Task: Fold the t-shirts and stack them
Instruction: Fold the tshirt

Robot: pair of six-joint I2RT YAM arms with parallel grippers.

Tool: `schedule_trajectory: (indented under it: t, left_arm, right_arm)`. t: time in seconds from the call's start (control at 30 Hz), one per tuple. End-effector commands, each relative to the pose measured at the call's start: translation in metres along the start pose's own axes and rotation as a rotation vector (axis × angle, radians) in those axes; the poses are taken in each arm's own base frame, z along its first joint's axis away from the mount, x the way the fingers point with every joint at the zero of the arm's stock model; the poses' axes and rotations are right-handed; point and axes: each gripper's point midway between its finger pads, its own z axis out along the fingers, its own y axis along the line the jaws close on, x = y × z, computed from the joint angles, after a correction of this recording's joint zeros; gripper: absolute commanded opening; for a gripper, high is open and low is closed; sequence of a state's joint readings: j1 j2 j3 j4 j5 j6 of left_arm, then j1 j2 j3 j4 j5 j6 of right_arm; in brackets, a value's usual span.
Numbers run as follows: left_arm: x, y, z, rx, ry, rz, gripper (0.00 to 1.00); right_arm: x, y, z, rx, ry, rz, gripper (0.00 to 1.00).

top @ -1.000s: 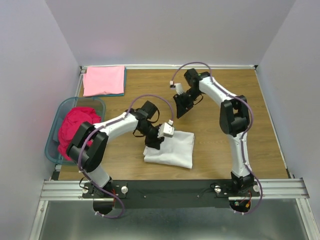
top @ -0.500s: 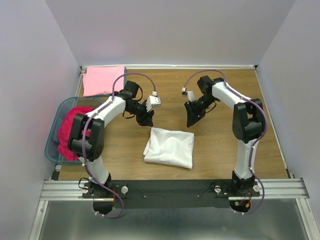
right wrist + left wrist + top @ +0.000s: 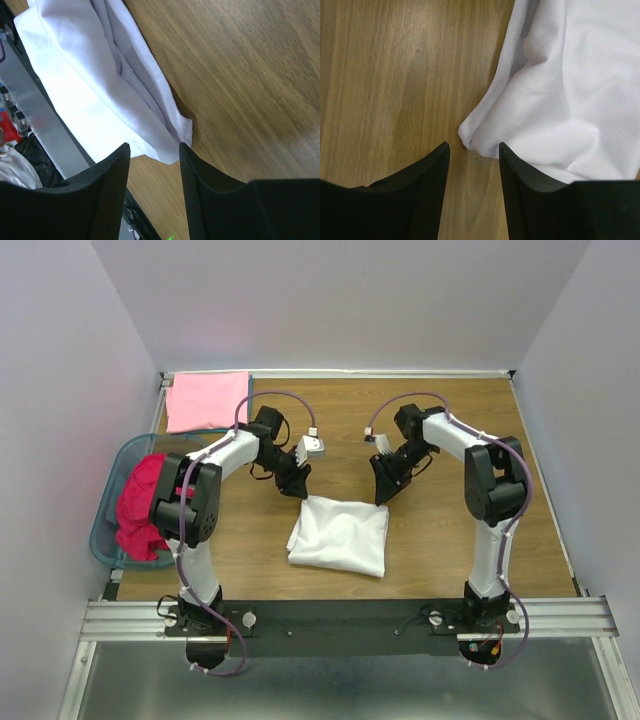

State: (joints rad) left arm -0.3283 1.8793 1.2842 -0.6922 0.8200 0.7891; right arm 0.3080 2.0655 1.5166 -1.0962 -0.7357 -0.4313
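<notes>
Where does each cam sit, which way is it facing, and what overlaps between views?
Top external: fixed above and behind, looking down on the table; left arm, right arm whole, left gripper and right gripper open at far corners of the white t-shirt.
Left wrist: on that wrist, looking down past its own fingers at one t-shirt corner.
Right wrist: likewise, the other far corner.
Shared: all three show the white t-shirt.

Wood-grain table (image 3: 430, 540), plain pale lilac walls (image 3: 340, 300) on three sides, aluminium rail (image 3: 120, 618) along near edge, even light
</notes>
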Motion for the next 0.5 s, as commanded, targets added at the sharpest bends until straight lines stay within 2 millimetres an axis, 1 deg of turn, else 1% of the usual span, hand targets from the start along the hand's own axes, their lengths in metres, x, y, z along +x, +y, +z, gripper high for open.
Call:
schedule_trajectory:
  t: [0.0,0.17,0.23,0.33,0.37,0.43,0.47]
  left_arm:
    - [0.000,-0.009,0.002,0.071,-0.017,0.000,0.51]
    - [0.002,-0.014,0.003,0.098,-0.017,0.000,0.51]
    - [0.001,-0.014,0.003,0.103,-0.020,0.004,0.47]
    - [-0.001,-0.015,0.003,0.115,-0.029,0.008,0.30]
    - [-0.005,-0.016,0.001,0.117,-0.040,0.018,0.16]
    - [-0.010,-0.015,-0.002,0.111,-0.050,0.025,0.04]
    - [-0.013,-0.014,-0.005,0.102,-0.057,0.031,0.00]
  right_arm:
    - [0.000,0.011,0.001,-0.019,-0.016,-0.057,0.52]
    - [0.005,0.006,0.005,-0.013,0.004,-0.057,0.49]
    - [0.006,0.004,0.005,-0.006,0.011,-0.056,0.47]
    - [0.006,0.000,0.004,0.015,0.016,-0.065,0.39]
    - [0.004,-0.001,0.003,0.022,0.014,-0.069,0.31]
    - [0.004,-0.005,0.002,0.045,0.020,-0.073,0.21]
    - [0.003,-0.006,0.001,0.054,0.020,-0.077,0.12]
